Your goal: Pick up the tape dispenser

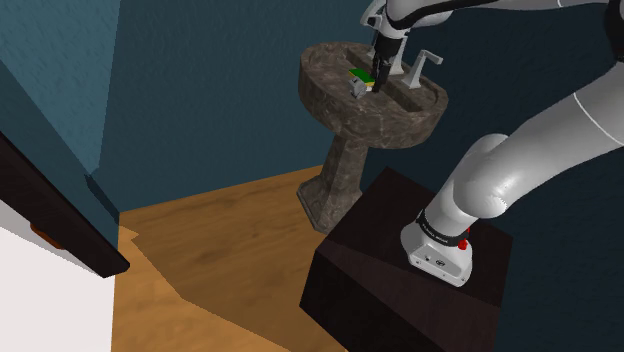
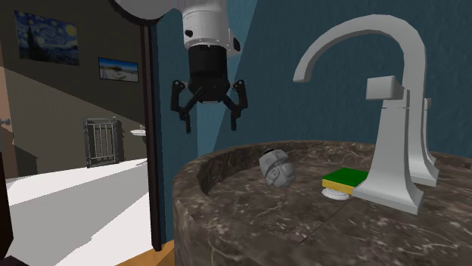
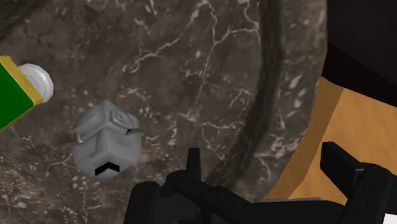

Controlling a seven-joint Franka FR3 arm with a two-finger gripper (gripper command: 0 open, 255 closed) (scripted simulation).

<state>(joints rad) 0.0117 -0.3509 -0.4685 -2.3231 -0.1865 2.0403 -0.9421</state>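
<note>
The tape dispenser (image 2: 275, 168) is a small grey block lying in the dark marble sink (image 2: 227, 204). My black gripper (image 2: 208, 113) hangs open well above the basin, towards the second exterior view's left of the dispenser. In the wrist view the dispenser (image 3: 105, 140) lies outside the fingers (image 3: 194, 167), beside one of them, and the gripper (image 3: 267, 168) is over the sink's rim (image 3: 280, 95). In the shoulder view the gripper (image 1: 378, 75) is just right of the dispenser (image 1: 358, 87). Nothing is between the fingers.
A green and yellow sponge (image 2: 345, 179) with a white round piece under it lies by the grey faucet (image 2: 386, 128). The sink stands on a marble pedestal (image 1: 340, 180) over a wood floor (image 1: 230, 260). Blue walls stand close behind.
</note>
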